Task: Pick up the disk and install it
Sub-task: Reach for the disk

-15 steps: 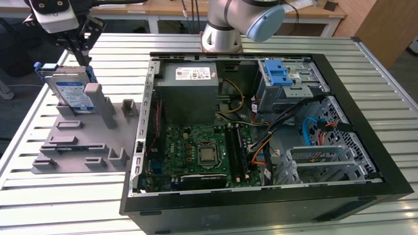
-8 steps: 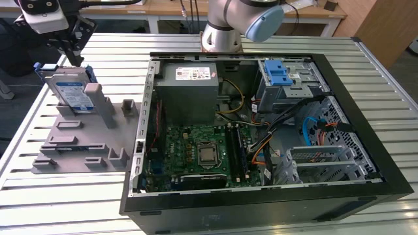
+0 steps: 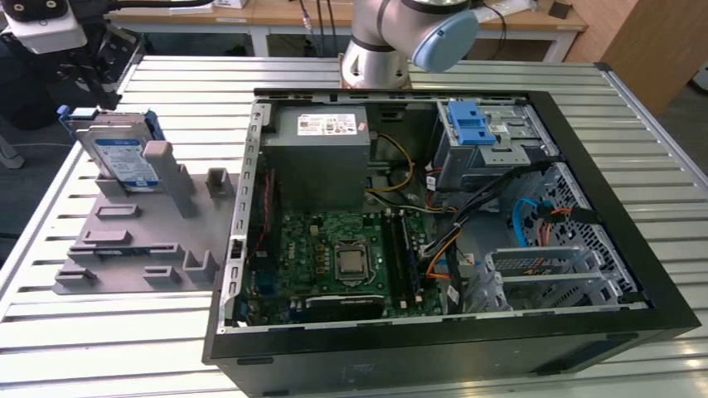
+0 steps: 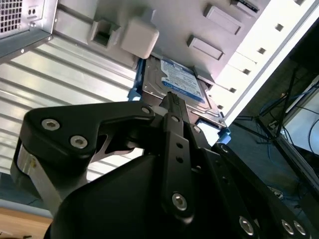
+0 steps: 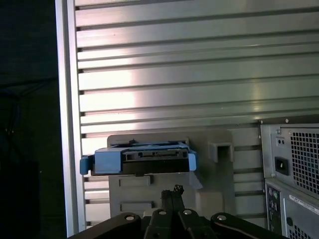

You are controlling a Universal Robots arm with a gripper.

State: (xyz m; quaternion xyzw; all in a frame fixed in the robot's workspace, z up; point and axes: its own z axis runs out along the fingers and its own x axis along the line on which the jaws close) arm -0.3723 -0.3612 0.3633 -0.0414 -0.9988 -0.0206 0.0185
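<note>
The black gripper (image 5: 172, 191), fingers together and empty, points at the silver-grey metal disk with blue rails (image 5: 139, 158), not touching it. In the exterior view the disk stands upright in a grey plastic holder (image 3: 122, 249), at ten o'clock from the open black computer case (image 3: 443, 350).

Robotics lab or workshop bench. Evidence:
- A silver-and-light-blue jointed robot arm (image 3: 387, 37) stands at the far edge of a ribbed aluminium slat table (image 3: 133, 348).
- A black steel desktop computer case (image 3: 443, 352) lies on the table with its side open and the green motherboard (image 3: 321, 249) exposed.
- Just beside the case is a grey plastic fixture plate (image 3: 133, 249) with slots and posts. It holds a silver-grey metal disk with blue plastic side rails (image 3: 122, 153) up on edge.
- Light wooden workbenches (image 3: 277, 15) on white legs stand behind the table.
- Loose dark cables (image 4: 291, 107) lie on the floor past the table edge.
</note>
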